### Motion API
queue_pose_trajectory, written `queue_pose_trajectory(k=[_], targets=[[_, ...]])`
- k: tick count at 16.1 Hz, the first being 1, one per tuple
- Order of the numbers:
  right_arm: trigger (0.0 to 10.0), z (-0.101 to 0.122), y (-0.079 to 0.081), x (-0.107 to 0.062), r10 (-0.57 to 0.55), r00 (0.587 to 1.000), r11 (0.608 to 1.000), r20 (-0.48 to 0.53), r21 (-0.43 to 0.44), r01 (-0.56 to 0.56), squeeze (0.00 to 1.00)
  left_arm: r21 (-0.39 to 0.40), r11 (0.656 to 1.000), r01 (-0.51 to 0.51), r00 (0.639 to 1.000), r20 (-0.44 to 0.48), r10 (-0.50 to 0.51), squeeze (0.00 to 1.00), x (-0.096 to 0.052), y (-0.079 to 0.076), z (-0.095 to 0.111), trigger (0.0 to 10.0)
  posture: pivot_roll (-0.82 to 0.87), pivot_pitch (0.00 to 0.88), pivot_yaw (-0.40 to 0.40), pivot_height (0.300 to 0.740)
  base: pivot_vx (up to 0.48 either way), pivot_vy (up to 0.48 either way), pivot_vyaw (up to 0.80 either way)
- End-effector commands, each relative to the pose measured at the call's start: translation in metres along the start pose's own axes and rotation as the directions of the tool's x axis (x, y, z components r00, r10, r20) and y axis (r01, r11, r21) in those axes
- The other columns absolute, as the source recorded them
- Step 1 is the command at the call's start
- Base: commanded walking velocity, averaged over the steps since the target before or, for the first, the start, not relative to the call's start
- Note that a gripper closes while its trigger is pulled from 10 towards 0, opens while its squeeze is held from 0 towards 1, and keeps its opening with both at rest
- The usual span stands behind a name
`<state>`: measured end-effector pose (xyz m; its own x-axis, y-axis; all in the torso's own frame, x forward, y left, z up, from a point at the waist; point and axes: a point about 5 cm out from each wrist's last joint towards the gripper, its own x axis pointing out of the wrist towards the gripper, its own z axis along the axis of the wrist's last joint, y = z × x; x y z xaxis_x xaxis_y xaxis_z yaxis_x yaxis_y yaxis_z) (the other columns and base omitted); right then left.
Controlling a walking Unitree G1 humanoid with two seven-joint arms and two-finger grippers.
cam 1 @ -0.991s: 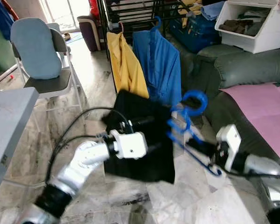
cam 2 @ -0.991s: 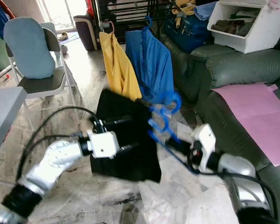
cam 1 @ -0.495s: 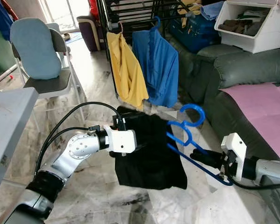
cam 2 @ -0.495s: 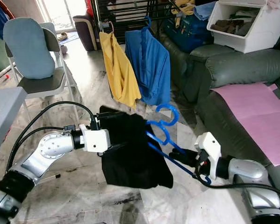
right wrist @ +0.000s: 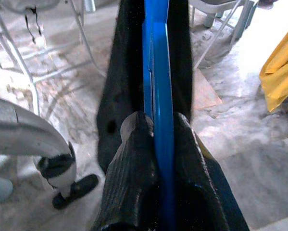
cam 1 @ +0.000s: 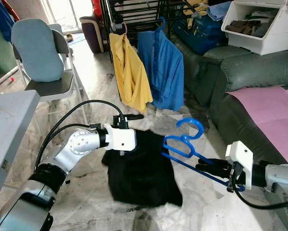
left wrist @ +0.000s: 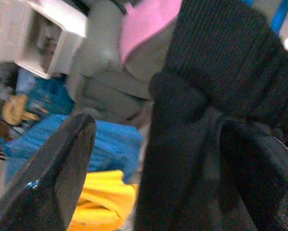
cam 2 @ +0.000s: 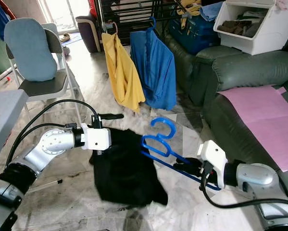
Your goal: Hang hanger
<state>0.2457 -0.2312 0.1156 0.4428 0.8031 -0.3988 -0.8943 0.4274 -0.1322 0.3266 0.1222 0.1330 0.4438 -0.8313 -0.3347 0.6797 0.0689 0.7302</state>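
A blue plastic hanger (cam 1: 182, 144) is held low over the floor, hook (cam 1: 191, 125) up, and my right gripper (cam 1: 214, 168) is shut on its upper, sloping arm. The right wrist view has the fingers (right wrist: 134, 159) pinching the blue bar (right wrist: 158, 96), with black cloth behind it. A black garment (cam 1: 141, 173) droops from my left gripper (cam 1: 127, 130) above the floor, just left of the hanger's end. In the left wrist view, one finger (left wrist: 52, 178) stands apart from the black knit cloth (left wrist: 216, 96), which is draped over the other side. A yellow shirt (cam 1: 130, 72) and a blue shirt (cam 1: 161, 67) hang on the black rack (cam 1: 134, 12).
A folding chair with a blue cushion (cam 1: 38, 50) and a grey table (cam 1: 6, 130) stand at the left. A green sofa (cam 1: 249, 72) with a pink sheet (cam 1: 273, 113) and a white bin (cam 1: 264, 24) takes up the right. Black cables (cam 1: 71, 125) loop by my left arm.
The black garment has sunk lower but still hangs clear of the floor. The hanger has dropped and shifted left with my right gripper. My left gripper has drawn back to the left.
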Motion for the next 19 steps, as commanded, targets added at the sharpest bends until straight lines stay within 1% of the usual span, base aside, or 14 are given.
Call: queue_pose_trajectory(k=[1, 3, 4, 5, 6, 8, 10, 14, 16, 19], targets=[[10.0, 0.015, -0.003, 0.001, 0.015, 0.999, 0.995, 0.030, -0.100, -0.012, 0.00, -0.048, 0.998, 0.042, 0.999, -0.028, -0.044, 0.00, -0.003, 0.004, -0.006, 0.0, -0.17, 0.000, 0.055, 0.740, 0.000, 0.000, 0.00], [10.0, 0.017, -0.007, 0.000, -0.010, 1.000, 0.991, 0.027, -0.135, 0.014, 0.00, -0.049, 0.997, 0.061, 0.997, -0.043, -0.063, 0.00, -0.006, 0.004, -0.011, 0.0, -0.17, 0.000, 0.056, 0.740, 0.000, 0.000, 0.00], [10.0, 0.018, -0.009, 0.001, -0.023, 0.999, 0.988, 0.031, -0.149, 0.028, 0.00, -0.065, 0.994, 0.089, 0.993, -0.072, -0.094, 0.00, -0.008, 0.003, -0.016, 0.0, -0.16, 0.000, 0.057, 0.740, 0.000, 0.000, 0.00], [10.0, 0.019, -0.010, 0.002, -0.030, 0.999, 0.986, 0.032, -0.164, 0.035, 0.00, -0.061, 0.992, 0.115, 0.989, -0.085, -0.120, 0.00, -0.010, 0.001, -0.019, 0.0, -0.16, 0.000, 0.057, 0.740, 0.000, 0.000, 0.00], [10.0, 0.018, -0.011, 0.003, -0.033, 0.999, 0.981, 0.023, -0.188, 0.037, 0.00, -0.090, 0.985, 0.146, 0.983, -0.100, -0.155, 0.00, -0.011, 0.000, -0.022, 0.0, -0.16, 0.000, 0.058, 0.740, 0.000, 0.000, 0.00], [10.0, 0.017, -0.011, 0.005, -0.033, 0.999, 0.977, 0.016, -0.210, 0.036, 0.00, -0.111, 0.980, 0.167, 0.978, -0.109, -0.179, 0.00, -0.011, 0.003, -0.024, 0.0, -0.16, 0.000, 0.060, 0.740, 0.000, 0.000, 0.00], [10.0, 0.013, -0.010, 0.007, -0.030, 1.000, 0.974, 0.004, -0.227, 0.030, 0.00, -0.121, 0.975, 0.186, 0.974, -0.104, -0.199, 0.00, -0.008, 0.008, -0.022, 0.0, -0.16, 0.000, 0.060, 0.740, 0.000, 0.000, 0.00], [10.0, 0.011, -0.008, 0.012, -0.026, 1.000, 0.970, 0.005, -0.241, 0.027, 0.00, -0.124, 0.974, 0.191, 0.976, -0.079, -0.202, 0.00, -0.002, 0.016, -0.016, 0.0, -0.16, 0.000, 0.071, 0.740, 0.000, 0.000, 0.00], [10.0, 0.011, -0.008, 0.014, -0.029, 1.000, 0.969, 0.010, -0.246, 0.031, 0.00, -0.126, 0.968, 0.215, 0.971, -0.077, -0.226, 0.00, -0.001, 0.015, -0.016, 0.0, -0.16, 0.000, 0.073, 0.740, 0.000, 0.000, 0.00], [10.0, 0.011, -0.010, 0.014, -0.057, 0.998, 0.969, 0.025, -0.240, 0.061, 0.00, -0.143, 0.957, 0.254, 0.961, -0.071, -0.266, 0.00, 0.004, 0.006, -0.016, 0.0, -0.16, 0.000, 0.071, 0.740, 0.000, 0.000, 0.00]])
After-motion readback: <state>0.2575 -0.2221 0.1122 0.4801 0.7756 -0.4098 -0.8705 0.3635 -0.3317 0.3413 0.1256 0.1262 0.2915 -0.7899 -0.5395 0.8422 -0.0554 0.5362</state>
